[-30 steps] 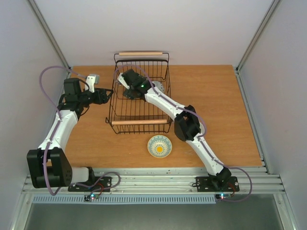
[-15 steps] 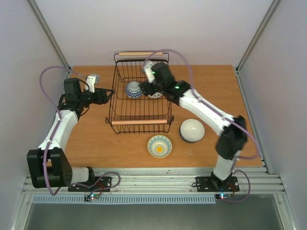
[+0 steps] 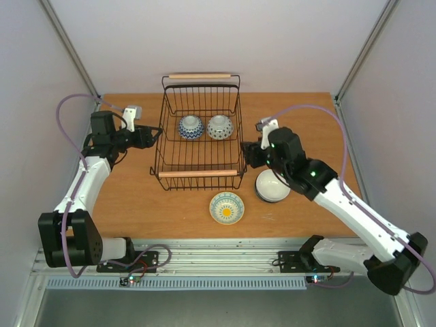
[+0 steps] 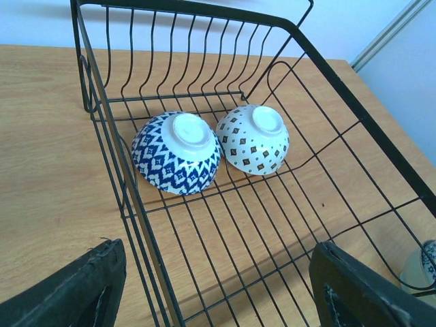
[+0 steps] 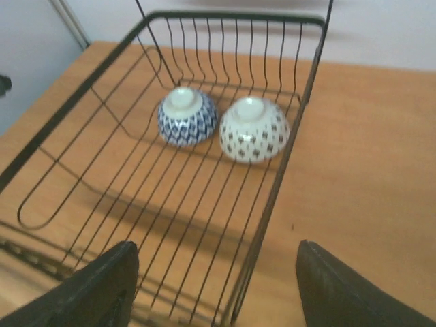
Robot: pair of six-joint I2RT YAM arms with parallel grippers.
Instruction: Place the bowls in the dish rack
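Inside dish rack (image 3: 201, 174), far end: two bowls (image 3: 191, 127)

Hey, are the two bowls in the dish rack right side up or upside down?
Upside down: the blue bowl and the dotted bowl both show white foot rings on top.

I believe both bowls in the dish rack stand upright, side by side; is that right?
Not quite: the blue bowl and the dotted bowl in the dish rack lie upside down, side by side, as the left wrist view shows.
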